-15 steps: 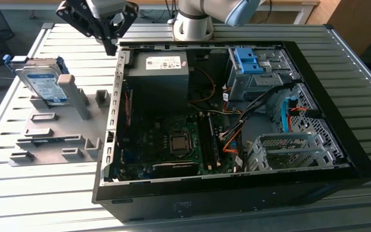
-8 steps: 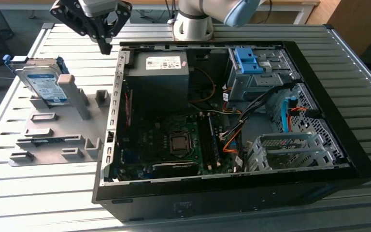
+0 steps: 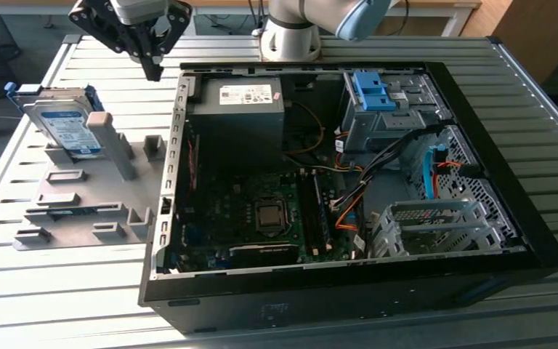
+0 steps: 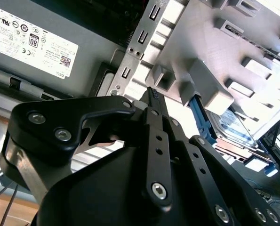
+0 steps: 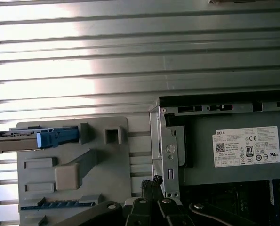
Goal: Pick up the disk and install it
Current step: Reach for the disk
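The disk (image 3: 63, 125) stands on edge in a slot of the grey holder plate (image 3: 95, 211) at the exterior view's left, its white-and-blue label facing out and blue rails on its sides. My gripper (image 3: 151, 73) hangs above the table between the disk and the open computer case (image 3: 357, 291), fingers shut with nothing in them. In the first wrist view the disk (image 5: 17, 137) appears edge-on with its blue rail (image 5: 57, 136), away from the gripper (image 5: 154, 181). The second wrist view has the closed gripper (image 4: 152, 94) near the holder plate (image 4: 252, 52), the disk (image 4: 243, 134) beyond it.
Inside the case lie a grey power supply (image 3: 235, 109) with a white sticker, the motherboard (image 3: 259, 211), loose cables, a drive cage holding a bare blue bracket (image 3: 371, 91) and a perforated metal cage (image 3: 424, 225). The arm's base (image 3: 289, 36) stands behind the case on the slatted table (image 3: 56, 291).
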`<move>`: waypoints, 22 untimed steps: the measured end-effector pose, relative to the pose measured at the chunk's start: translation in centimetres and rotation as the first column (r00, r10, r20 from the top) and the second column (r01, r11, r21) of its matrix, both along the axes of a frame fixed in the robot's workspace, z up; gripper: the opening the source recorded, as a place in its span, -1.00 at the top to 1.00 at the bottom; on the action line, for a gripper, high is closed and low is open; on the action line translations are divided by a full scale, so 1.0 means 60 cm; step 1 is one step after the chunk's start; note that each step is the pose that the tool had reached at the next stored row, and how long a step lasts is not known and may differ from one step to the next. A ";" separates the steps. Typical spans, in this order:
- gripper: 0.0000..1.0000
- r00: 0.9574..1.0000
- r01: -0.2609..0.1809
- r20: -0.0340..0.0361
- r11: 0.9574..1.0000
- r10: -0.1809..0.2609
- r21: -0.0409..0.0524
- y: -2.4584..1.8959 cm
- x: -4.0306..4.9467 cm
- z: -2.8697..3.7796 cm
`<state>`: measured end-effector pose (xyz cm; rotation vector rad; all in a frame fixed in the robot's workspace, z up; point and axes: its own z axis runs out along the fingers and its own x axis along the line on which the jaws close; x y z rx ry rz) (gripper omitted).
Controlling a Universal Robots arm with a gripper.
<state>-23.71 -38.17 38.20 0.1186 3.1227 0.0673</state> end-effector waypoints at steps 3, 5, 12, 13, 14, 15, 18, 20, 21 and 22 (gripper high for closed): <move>0.79 1.000 0.000 0.000 1.000 0.000 0.000 0.0000 0.000 0.000; 0.79 1.000 0.000 0.000 1.000 0.000 0.000 0.0000 0.000 0.000; 0.79 1.000 0.000 0.000 1.000 0.000 0.000 0.0005 -0.008 0.000; 0.79 1.000 0.000 0.000 1.000 0.000 0.000 0.0008 -0.010 0.000; 0.79 1.000 0.000 0.000 1.000 0.000 0.000 0.0014 -0.012 0.000; 0.79 1.000 0.000 0.000 1.000 0.000 0.000 0.0019 -0.015 0.000; 0.79 1.000 0.000 0.000 1.000 0.000 0.000 0.0036 -0.025 0.000; 0.79 1.000 0.000 0.000 1.000 0.000 0.000 0.0043 -0.033 0.000; 0.79 1.000 0.000 0.000 1.000 0.000 0.000 0.0047 -0.037 0.000; 0.79 1.000 0.000 0.000 1.000 0.000 0.000 0.0051 -0.041 0.000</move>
